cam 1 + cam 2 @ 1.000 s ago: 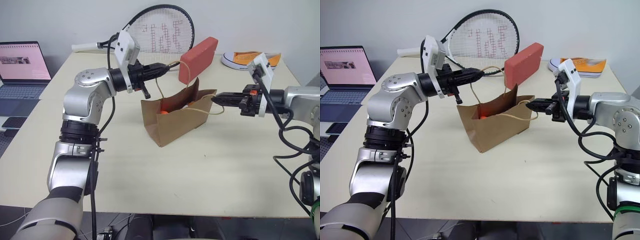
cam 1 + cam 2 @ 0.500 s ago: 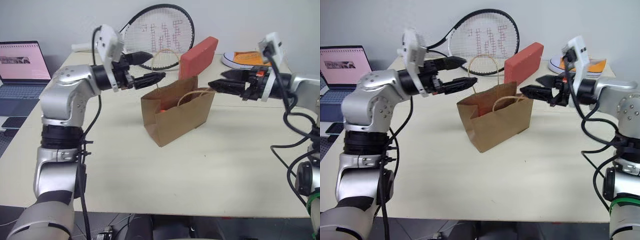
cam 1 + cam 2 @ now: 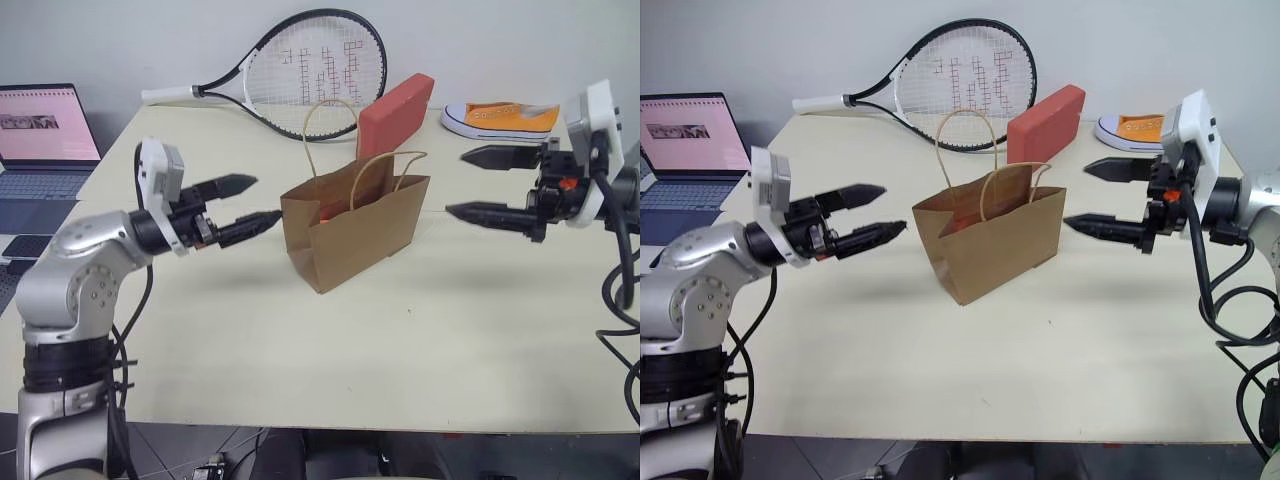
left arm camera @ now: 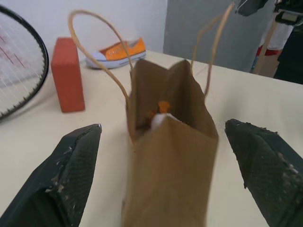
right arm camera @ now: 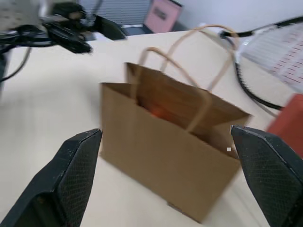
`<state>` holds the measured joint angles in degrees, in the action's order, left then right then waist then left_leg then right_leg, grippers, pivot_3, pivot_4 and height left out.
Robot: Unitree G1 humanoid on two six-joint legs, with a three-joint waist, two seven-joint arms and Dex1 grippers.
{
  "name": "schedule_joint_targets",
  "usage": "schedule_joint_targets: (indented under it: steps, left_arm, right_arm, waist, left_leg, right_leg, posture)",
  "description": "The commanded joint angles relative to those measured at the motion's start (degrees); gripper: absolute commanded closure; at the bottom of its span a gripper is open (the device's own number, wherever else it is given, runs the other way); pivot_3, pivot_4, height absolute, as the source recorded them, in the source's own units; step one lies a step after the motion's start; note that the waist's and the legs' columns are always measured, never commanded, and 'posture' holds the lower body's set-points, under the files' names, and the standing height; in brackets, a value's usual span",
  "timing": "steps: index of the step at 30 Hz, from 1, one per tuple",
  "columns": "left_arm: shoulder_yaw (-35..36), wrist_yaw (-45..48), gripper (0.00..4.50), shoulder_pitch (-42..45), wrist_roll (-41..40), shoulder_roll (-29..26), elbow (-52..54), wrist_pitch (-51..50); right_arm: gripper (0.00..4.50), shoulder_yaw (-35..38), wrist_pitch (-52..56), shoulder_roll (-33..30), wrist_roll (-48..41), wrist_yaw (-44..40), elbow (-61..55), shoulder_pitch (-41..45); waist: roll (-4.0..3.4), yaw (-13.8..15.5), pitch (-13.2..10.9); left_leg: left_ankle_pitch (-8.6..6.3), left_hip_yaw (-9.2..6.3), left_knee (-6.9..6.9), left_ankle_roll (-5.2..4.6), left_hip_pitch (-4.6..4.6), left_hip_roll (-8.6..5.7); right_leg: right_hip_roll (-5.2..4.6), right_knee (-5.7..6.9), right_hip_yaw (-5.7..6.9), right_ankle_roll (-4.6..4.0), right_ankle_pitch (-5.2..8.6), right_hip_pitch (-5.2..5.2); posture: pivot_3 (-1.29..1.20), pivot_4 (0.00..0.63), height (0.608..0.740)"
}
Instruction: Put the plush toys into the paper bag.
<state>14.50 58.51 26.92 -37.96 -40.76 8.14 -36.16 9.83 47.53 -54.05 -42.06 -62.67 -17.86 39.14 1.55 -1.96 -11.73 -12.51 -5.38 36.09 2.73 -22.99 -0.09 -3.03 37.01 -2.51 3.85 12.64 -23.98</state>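
The brown paper bag [image 3: 355, 228] stands upright in the middle of the table, mouth open, with both loop handles standing free. Inside it lie the plush toys: the left wrist view shows a bit of white and orange [image 4: 160, 116], and the right wrist view shows an orange patch [image 5: 158, 112]. My left gripper [image 3: 262, 198] hovers open just left of the bag, pointing at it and apart from it. To the right of the bag my right gripper [image 3: 456, 183] is also open and holds nothing, with a clear gap to the bag.
Behind the bag a red block [image 3: 397, 115] leans beside a tennis racket [image 3: 315, 65]. An orange-and-white sneaker [image 3: 500, 118] sits at the back right. An open laptop [image 3: 45, 130] stands off the table's left side.
Both grippers were shut on the bag's handles a second ago. They have opened, let the handles go and drawn back to either side, the left one also sinking. The bag stays upright.
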Motion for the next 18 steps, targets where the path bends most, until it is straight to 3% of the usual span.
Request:
schedule_joint_targets:
  steps: [1, 18]
  left_arm:
    - [0.56, -1.46, 0.03, -1.22, -1.15, 1.71, 1.25, 1.08]
    - [-8.51, 2.61, 0.03, 5.66, 4.86, 6.2, -11.48, 8.04]
  right_arm:
    - [0.0, -0.6, 1.44, 0.29, -3.76, -0.58, -4.97, -0.73]
    - [0.0, -3.27, 2.49, 0.4, -5.54, 1.33, -9.34, -2.89]
  waist:
    - [0.0, 0.09, 0.0]
    - [0.01, 0.24, 0.01]
  left_leg:
    - [0.0, 0.01, 0.03, 0.0, 0.02, -0.01]
    - [0.0, -0.04, 0.05, 0.0, 0.06, -0.03]
  right_leg:
    - [0.0, 0.0, -0.01, 0.0, 0.0, 0.03]
    - [0.0, -0.04, 0.02, 0.01, -0.03, 0.12]
  posture:
    - [0.0, 0.15, 0.74]
    - [0.0, 0.15, 0.74]
